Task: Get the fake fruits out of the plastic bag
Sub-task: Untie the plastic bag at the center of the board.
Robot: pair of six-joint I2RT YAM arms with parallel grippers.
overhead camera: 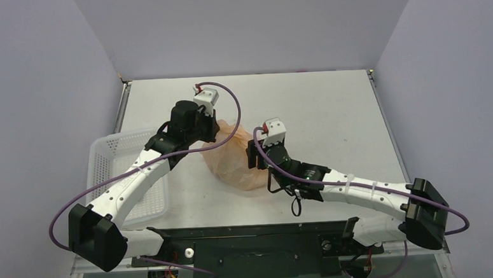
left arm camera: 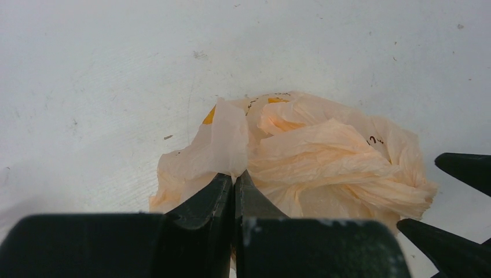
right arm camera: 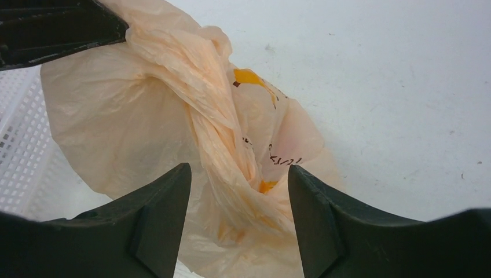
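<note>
Well, my left gripper (left arm camera: 234, 179) clamps a fold of the limp, slippery plastic bag (left arm camera: 324, 156); my right gripper (right arm camera: 238, 171) gapes astride its twisted neck, where I'd grab.

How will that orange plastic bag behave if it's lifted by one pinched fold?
Probably floppy: the plastic bag is thin and deeply crumpled, so it should sag below where the left gripper pinches it. Likely light, being translucent film; a shallow pinch might slip.
</note>
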